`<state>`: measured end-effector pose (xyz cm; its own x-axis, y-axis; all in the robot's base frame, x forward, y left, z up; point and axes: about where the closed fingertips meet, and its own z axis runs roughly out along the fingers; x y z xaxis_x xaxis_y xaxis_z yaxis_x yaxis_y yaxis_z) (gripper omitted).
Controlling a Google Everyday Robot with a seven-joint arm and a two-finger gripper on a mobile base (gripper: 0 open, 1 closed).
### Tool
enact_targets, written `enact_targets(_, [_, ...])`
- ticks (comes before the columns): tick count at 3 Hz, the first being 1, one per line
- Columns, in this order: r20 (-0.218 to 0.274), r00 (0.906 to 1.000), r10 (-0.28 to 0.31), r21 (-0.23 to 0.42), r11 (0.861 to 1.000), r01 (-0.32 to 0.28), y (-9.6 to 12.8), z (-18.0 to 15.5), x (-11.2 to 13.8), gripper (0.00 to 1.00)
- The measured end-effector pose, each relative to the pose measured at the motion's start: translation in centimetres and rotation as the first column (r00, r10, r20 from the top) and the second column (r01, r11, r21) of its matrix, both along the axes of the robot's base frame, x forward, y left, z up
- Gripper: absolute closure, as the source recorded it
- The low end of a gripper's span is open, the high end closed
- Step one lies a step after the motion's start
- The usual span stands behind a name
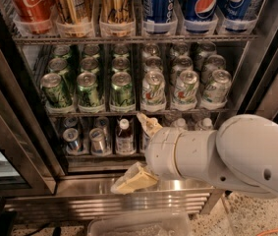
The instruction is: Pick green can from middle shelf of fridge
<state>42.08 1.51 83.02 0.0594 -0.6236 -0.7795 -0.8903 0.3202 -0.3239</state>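
The fridge (25, 146) stands open in front of me, with dark door frames and wire racks. The middle shelf (104, 113) holds green cans in its three left lanes and whitish cans (185, 88) in the right lanes. The front green cans (89, 90) stand upright with silver tops. My gripper (139, 151) is open and empty. It hangs below the middle shelf's front edge, in front of the bottom rack. One tan finger (148, 124) points up at the shelf edge, and the other finger (133, 178) lies lower. The white arm (227, 154) comes in from the right.
The top rack holds red (28, 6), gold (114, 4) and blue cans (202, 4). The bottom rack has small silver-blue cans (72, 140) and a small bottle (124, 136). A clear plastic bin (138, 225) sits low in front. The steel sill (69, 193) runs below the racks.
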Motion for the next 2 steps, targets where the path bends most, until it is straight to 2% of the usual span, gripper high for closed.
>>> enact_targets(1, [0.032, 0.9986, -0.042, 0.025, 0.999, 0.042, 0.2, 0.1, 0.0, 0.0])
enact_targets(2, [0.099, 0.9846, -0.144, 0.075, 0.988, 0.137, 0.5, 0.2, 1.0, 0.0])
